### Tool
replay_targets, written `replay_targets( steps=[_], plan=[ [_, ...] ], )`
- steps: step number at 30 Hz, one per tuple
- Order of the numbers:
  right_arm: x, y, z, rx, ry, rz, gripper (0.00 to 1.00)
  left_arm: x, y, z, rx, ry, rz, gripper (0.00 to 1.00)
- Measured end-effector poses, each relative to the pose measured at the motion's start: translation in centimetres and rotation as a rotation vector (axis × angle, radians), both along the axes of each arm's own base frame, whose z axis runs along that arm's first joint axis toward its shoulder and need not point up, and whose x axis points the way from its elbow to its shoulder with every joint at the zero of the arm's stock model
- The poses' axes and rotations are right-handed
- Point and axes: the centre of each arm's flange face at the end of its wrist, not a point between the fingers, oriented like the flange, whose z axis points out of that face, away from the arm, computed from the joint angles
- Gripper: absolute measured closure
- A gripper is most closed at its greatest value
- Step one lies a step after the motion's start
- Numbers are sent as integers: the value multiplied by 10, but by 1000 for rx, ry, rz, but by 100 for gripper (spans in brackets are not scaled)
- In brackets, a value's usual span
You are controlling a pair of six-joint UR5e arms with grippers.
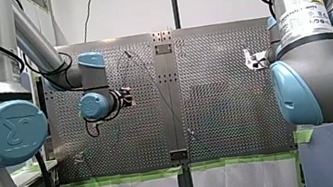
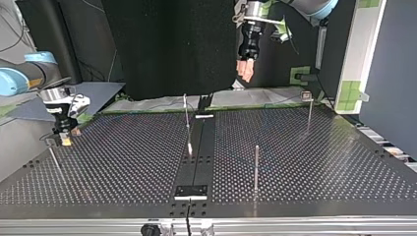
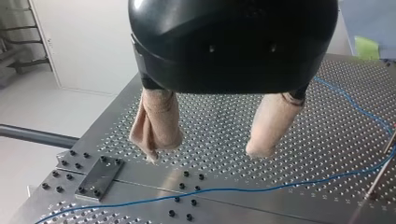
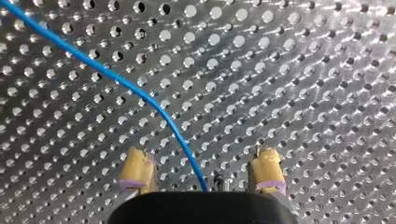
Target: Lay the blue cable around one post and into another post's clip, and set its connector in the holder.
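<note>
The thin blue cable (image 3: 243,189) lies loose on the perforated plate (image 3: 219,116), under and ahead of my left gripper (image 3: 203,151). That gripper hangs high above the plate with its beige fingers (image 3: 156,126) open and nothing between them. It shows at the top view's upper middle as my left gripper (image 2: 245,73). My right gripper (image 4: 201,156) is low over the plate, yellow pads (image 4: 136,168) open. The blue cable (image 4: 140,95) runs between them without being gripped. In the top view my right gripper (image 2: 64,140) sits at the left edge of the table.
Thin metal posts stand on the plate: one post (image 2: 187,123) near the dark centre strip (image 2: 199,162), a second post (image 2: 256,167) to its right, a third post (image 2: 309,110) at the back right. A small post (image 2: 53,157) leans just beside my right gripper.
</note>
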Motion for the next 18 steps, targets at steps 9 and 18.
replay_targets(
  steps=[9,18],
  plan=[
    [3,13,17,-6,39,-7,1,0,0,0,-9,1,1,0],
    [8,23,17,-8,41,1,1,1,1,0,-18,3,4,0]
  ],
)
